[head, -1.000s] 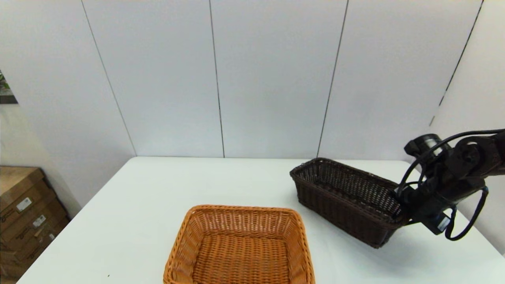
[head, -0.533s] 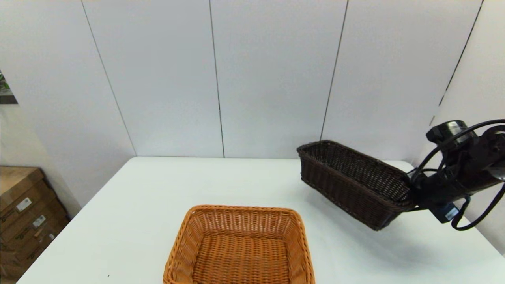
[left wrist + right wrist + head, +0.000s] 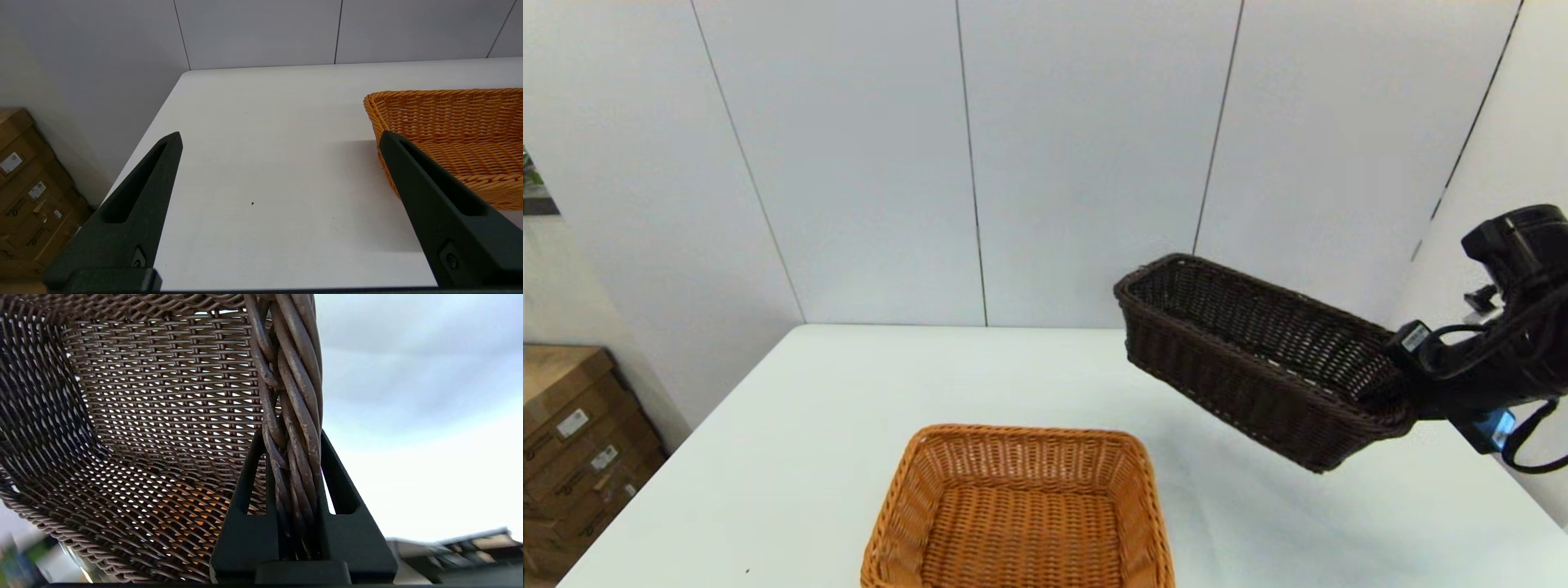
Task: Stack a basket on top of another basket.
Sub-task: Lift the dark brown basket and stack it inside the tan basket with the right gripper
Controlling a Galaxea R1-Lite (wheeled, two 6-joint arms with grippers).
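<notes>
While clamped by the right pincer (image 3: 292,457), the dark basket (image 3: 1250,359) hangs airborne.

We could read no text anywhere. The cardboard boxes (image 3: 572,457) left of the table (image 3: 792,425) carried white labels and dark print, but both were too small to make out.

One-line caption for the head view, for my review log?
Right gripper holds the dark brown woven wicker basket by its braided rim, tilted above the white table, beside the orange-tan woven wicker basket.
</notes>
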